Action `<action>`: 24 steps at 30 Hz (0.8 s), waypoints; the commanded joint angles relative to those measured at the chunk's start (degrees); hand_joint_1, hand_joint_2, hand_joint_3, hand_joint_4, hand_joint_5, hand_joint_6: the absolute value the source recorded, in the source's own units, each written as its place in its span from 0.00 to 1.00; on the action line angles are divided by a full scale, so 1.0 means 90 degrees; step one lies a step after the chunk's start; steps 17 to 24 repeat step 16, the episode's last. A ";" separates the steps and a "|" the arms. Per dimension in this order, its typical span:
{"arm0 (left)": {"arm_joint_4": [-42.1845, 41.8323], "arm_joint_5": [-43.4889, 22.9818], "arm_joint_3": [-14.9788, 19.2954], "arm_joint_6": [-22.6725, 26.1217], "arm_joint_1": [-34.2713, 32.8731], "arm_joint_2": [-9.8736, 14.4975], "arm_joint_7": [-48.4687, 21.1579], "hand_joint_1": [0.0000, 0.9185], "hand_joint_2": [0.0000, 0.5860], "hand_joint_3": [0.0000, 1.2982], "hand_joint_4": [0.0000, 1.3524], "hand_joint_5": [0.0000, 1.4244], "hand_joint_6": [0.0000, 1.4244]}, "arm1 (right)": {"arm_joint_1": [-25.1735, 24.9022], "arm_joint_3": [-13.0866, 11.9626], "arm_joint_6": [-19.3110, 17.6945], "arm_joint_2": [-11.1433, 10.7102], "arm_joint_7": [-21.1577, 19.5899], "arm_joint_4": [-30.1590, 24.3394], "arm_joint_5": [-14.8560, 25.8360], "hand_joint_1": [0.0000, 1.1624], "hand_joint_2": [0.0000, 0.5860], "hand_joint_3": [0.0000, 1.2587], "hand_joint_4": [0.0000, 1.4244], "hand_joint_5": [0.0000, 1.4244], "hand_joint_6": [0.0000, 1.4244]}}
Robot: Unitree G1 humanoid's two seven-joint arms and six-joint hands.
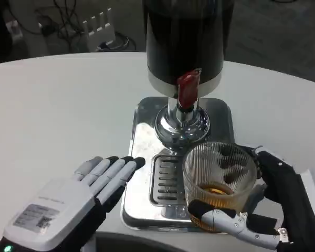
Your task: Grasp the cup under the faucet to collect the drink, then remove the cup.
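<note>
Ribbed glass cup, holding a little amber drink, sits clasped between the right hand's fingers above the drip tray, seemingly collected already, so removal comes next, while the left hand hovers flat, fingers released, above the tabletop.

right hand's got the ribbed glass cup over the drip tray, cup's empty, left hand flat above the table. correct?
Not quite: the ribbed glass cup is not empty. The head view shows amber drink in its bottom. The rest holds: the right hand grips it over the drip tray, and the left hand hovers flat above the table.
</note>
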 commanded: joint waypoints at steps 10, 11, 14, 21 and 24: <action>-0.0232 0.0013 -0.0106 0.0161 0.0197 0.0079 -0.0124 0.00 0.10 0.00 0.00 0.00 0.00 | 0.0142 -0.0016 -0.0127 0.0035 0.0033 -0.0314 0.0061 0.81 0.22 0.65 0.63 0.74 0.72; -0.0241 0.0008 -0.0104 0.0157 0.0217 0.0086 -0.0125 0.00 0.10 0.00 0.00 0.00 0.00 | 0.0154 -0.0016 -0.0129 0.0036 0.0032 -0.0323 0.0057 0.81 0.22 0.65 0.63 0.74 0.72; -0.0252 -0.0025 -0.0113 0.0145 0.0251 0.0126 -0.0146 0.00 0.10 0.00 0.00 0.00 0.00 | 0.0174 -0.0016 -0.0133 0.0042 0.0021 -0.0335 0.0046 0.81 0.22 0.65 0.63 0.74 0.72; -0.0231 -0.0056 -0.0125 0.0077 0.0253 0.0148 -0.0122 0.00 0.11 0.00 0.00 0.00 0.00 | 0.0199 -0.0011 -0.0132 0.0060 -0.0004 -0.0355 0.0029 0.81 0.22 0.65 0.63 0.74 0.72; -0.0231 -0.0056 -0.0125 0.0077 0.0253 0.0148 -0.0122 0.00 0.11 0.00 0.00 0.00 0.00 | 0.0199 -0.0011 -0.0132 0.0060 -0.0004 -0.0355 0.0029 0.81 0.22 0.65 0.63 0.74 0.72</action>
